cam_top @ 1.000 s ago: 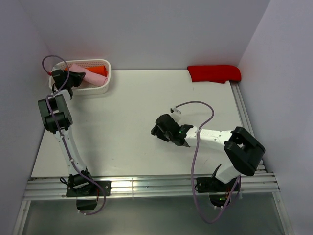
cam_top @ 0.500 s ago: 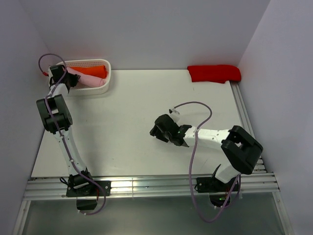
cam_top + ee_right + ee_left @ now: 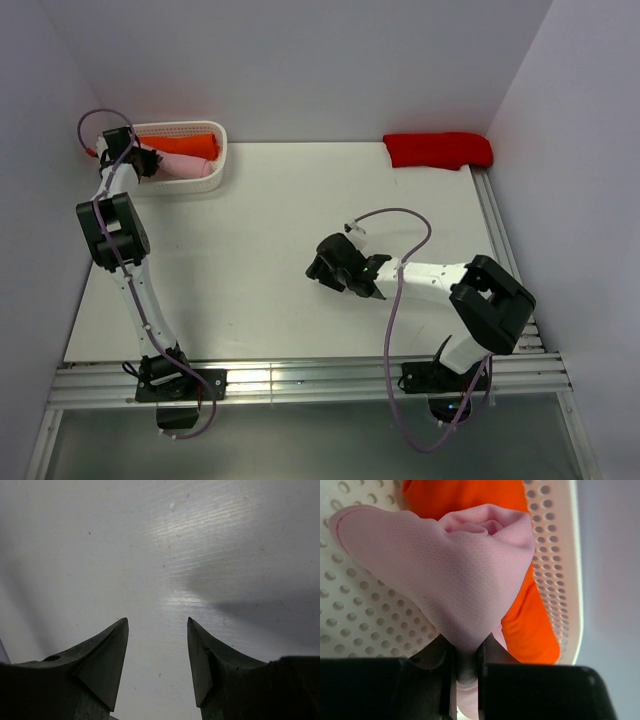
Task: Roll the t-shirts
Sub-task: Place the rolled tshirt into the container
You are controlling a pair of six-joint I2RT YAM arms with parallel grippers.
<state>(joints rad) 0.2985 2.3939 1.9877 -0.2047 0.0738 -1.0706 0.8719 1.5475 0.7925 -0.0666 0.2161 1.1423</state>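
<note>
Inside one white perforated basket [image 3: 555,570], left gripper [image 3: 465,652] clamps one light pink cloth t-shirt [image 3: 445,570] beside one orange bundle [image 3: 530,625]; one red bundle [image 3: 438,150] lies apart; right gripper [image 3: 157,650] gapes empty.

No legible text, label, brand, number or sign found in any view. The pink t-shirt [image 3: 445,575], orange t-shirt [image 3: 470,500], red t-shirt [image 3: 438,150], white basket [image 3: 555,555] and tabletop [image 3: 260,250] bear no readable marking. Any fine print on the right arm [image 3: 440,278] would be too small to tell.
</note>
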